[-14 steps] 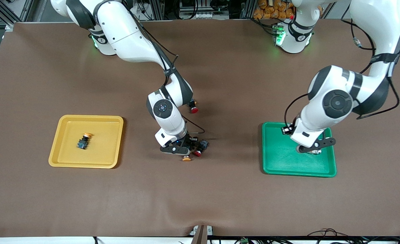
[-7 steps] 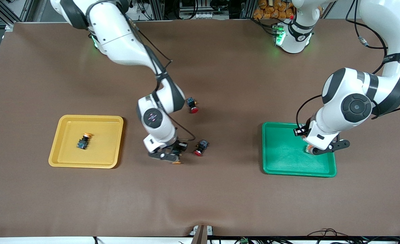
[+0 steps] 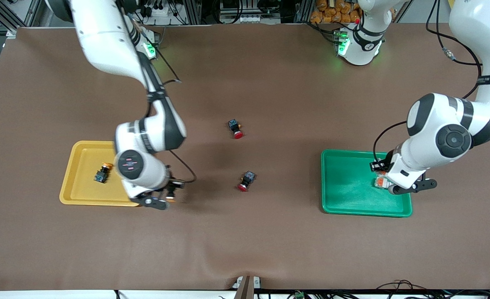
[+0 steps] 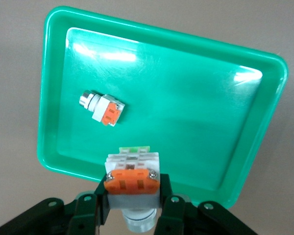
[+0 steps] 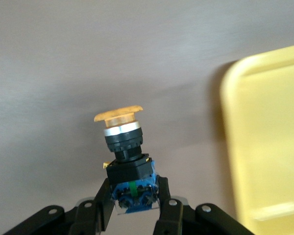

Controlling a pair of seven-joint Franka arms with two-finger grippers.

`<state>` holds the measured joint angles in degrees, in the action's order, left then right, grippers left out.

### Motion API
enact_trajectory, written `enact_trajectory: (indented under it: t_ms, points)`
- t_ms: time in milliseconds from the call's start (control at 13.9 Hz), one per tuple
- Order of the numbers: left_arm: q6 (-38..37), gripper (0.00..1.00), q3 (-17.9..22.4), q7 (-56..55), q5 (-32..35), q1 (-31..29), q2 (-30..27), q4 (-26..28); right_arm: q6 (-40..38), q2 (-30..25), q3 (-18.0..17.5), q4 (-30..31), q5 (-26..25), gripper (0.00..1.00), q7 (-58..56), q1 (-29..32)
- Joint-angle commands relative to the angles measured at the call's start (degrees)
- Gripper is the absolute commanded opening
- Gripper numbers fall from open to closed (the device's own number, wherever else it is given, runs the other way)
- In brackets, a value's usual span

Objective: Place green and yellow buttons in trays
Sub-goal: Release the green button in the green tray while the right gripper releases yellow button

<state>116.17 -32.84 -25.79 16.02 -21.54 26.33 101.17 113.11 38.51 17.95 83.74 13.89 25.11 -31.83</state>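
A: Right gripper [image 3: 165, 198] jaws pinch the yellow-capped button [image 5: 125, 161] over desk [image 3: 245, 245], just beside the yellow tray [image 3: 77, 194] edge. Your next move?

B: Carry it toward 9 o'clock, over the tray. Left gripper [image 3: 396, 185] jaws clamp the grey-orange button [image 4: 131, 181] above the green tray [image 3: 344, 207]; lower, release.

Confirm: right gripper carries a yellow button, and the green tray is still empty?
Not empty. The left wrist view shows a whitish button already lying in the green tray. The right gripper does carry a yellow button.

Bright, even overhead light; glare streaks on the green tray [image 4: 264, 93]; right arm [image 3: 145, 166] looks slightly motion-blurred.
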Motion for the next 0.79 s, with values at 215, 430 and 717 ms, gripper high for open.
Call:
enact_trajectory:
  t_ms: [215,430,717]
  points:
    - [10.73,0.00,-0.56,1.45,3.30,-2.72,4.06,4.48,-0.44,-8.62,-0.99,13.81,-0.80,0.00,-14.27,10.28]
    - [15.04,0.31,-0.56,0.58,5.86,-1.67,7.75,4.13,3.15,-8.45,-0.99,17.75,-0.80,0.00,-18.07,13.64]
    - [15.75,1.00,-0.64,-2.06,5.86,-0.79,9.00,3.07,11.34,-8.01,-1.07,23.05,-0.80,0.00,-21.67,15.39]
